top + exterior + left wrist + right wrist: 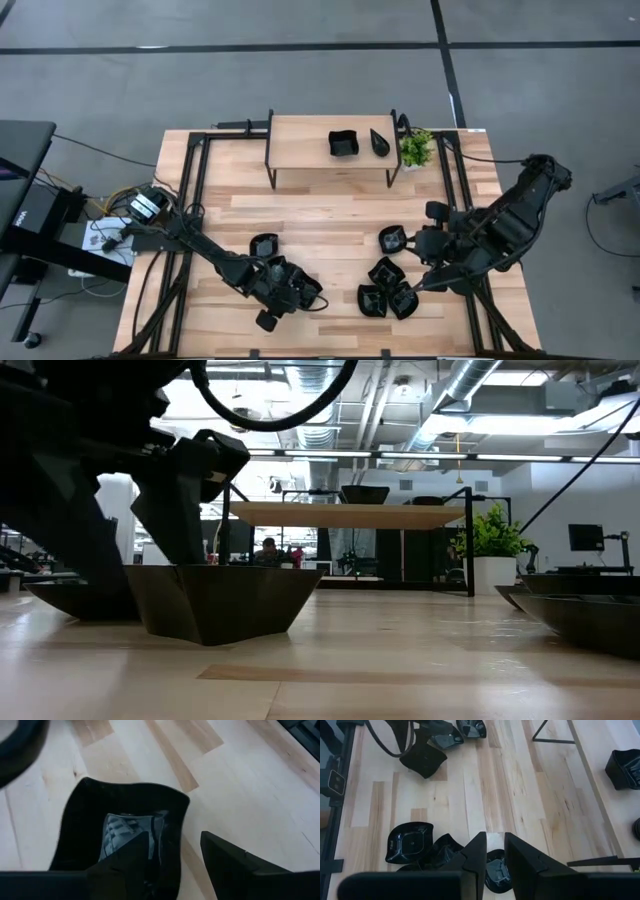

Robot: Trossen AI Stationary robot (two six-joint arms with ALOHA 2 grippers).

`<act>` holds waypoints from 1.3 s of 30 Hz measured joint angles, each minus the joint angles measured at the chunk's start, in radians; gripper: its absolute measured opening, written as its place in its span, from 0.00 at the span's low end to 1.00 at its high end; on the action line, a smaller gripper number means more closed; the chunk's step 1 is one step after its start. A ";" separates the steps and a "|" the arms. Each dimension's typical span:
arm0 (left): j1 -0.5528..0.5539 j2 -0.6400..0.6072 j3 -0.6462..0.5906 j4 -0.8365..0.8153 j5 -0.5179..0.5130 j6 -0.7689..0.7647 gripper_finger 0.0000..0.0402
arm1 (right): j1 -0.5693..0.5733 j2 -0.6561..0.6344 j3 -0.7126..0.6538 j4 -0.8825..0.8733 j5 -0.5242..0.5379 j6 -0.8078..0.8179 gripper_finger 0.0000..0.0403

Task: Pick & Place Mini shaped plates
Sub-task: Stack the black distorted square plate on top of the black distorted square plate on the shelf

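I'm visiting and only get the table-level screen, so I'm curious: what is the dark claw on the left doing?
Observer: That's the left gripper. It's open and straddles a square plate's wall, with one finger inside and one outside.
Visitor: What's on the shelf at the back?
Observer: From above, the shelf holds two plates, a square one and a leaf-shaped one.
Visitor: And the other arm?
Observer: The right gripper is over a cluster of plates on the table's right side.
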 joint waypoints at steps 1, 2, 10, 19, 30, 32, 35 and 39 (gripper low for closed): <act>0.000 0.001 0.000 0.000 0.001 0.000 0.45 | 0.000 0.000 0.000 0.000 0.000 0.000 0.16; 0.000 0.001 0.000 0.000 0.002 0.000 0.44 | 0.000 0.000 0.000 0.000 0.000 0.000 0.16; 0.004 0.000 0.000 -0.001 -0.030 0.000 0.38 | 0.000 0.000 0.000 0.000 0.000 0.014 0.16; 0.007 0.000 0.000 -0.002 -0.031 0.006 0.26 | 0.000 0.000 0.000 0.000 0.000 0.031 0.16; 0.007 0.000 0.000 -0.002 -0.014 0.008 0.12 | 0.000 0.002 0.000 0.000 0.000 0.034 0.16; 0.006 0.000 0.000 -0.002 -0.012 0.008 0.09 | 0.000 0.006 0.000 0.000 0.000 0.034 0.16; 0.006 0.000 0.000 -0.001 -0.012 0.009 0.04 | 0.000 0.007 0.000 0.001 0.000 0.037 0.16; 0.001 -0.001 0.000 0.003 -0.014 0.016 0.02 | 0.000 0.007 0.000 0.001 0.000 0.042 0.16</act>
